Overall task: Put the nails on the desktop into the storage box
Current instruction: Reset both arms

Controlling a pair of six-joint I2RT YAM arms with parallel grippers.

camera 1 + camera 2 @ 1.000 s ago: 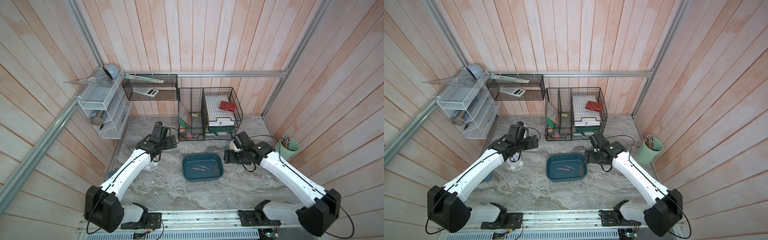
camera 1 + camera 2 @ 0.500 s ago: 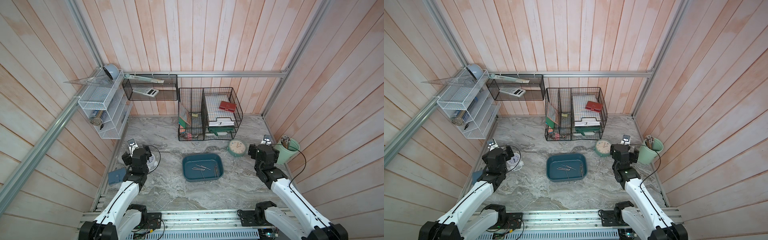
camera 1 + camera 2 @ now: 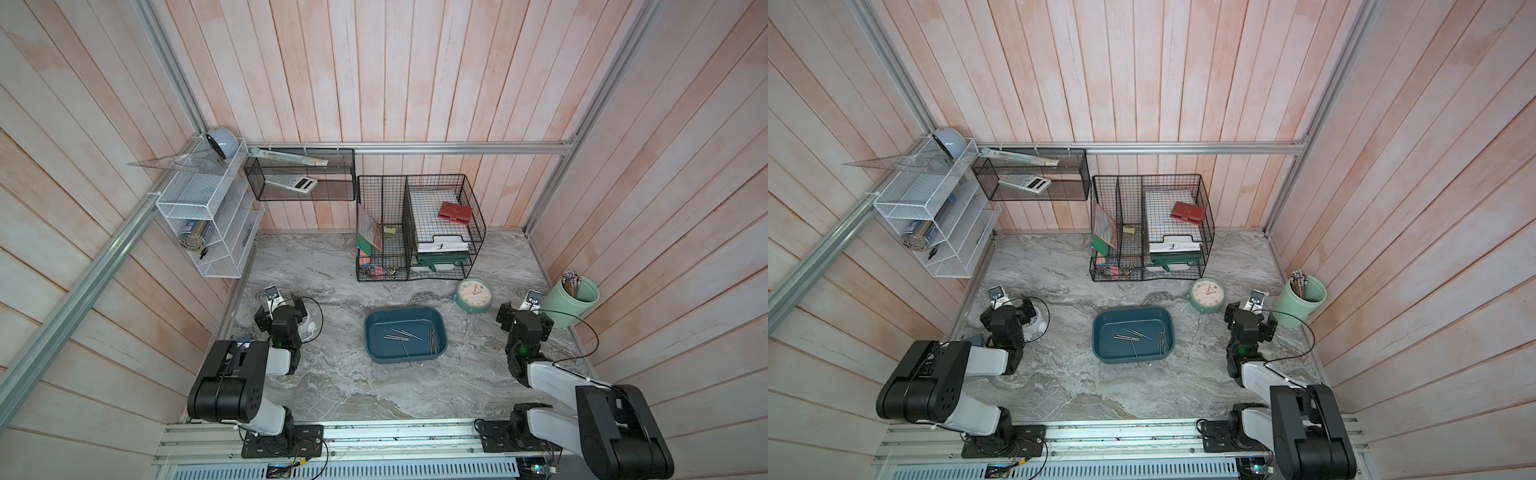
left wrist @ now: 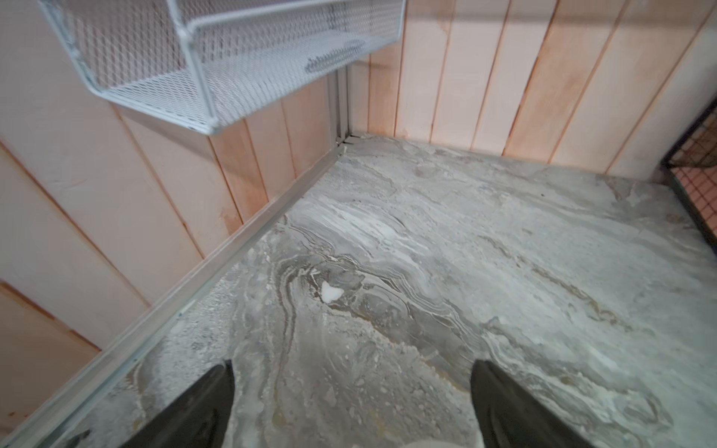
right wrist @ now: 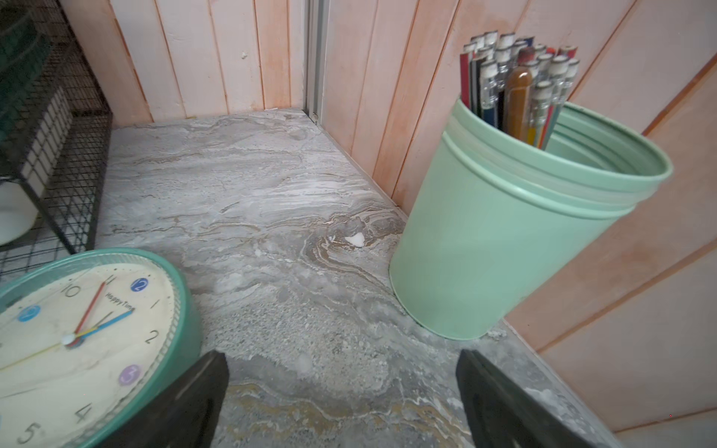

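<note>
left claw point(image 4: 353, 364) and right claw point(image 5: 341, 353) have drawn back from the storage box point(image 3: 399, 318), both wide, empty.

Both top views look steeply down on the desktop point(image 3: 332, 266); wrist views skim it.

The left arm point(image 3: 232, 374) is folded up small and sits low by its base. The right arm point(image 3: 582, 395) is folded the same way. The left gripper point(image 4: 354, 366) has its two black fingers point(image 4: 201, 403) spread wide, with nothing between them. The right gripper point(image 5: 342, 355) is wide too (and holds nothing at all).
</note>
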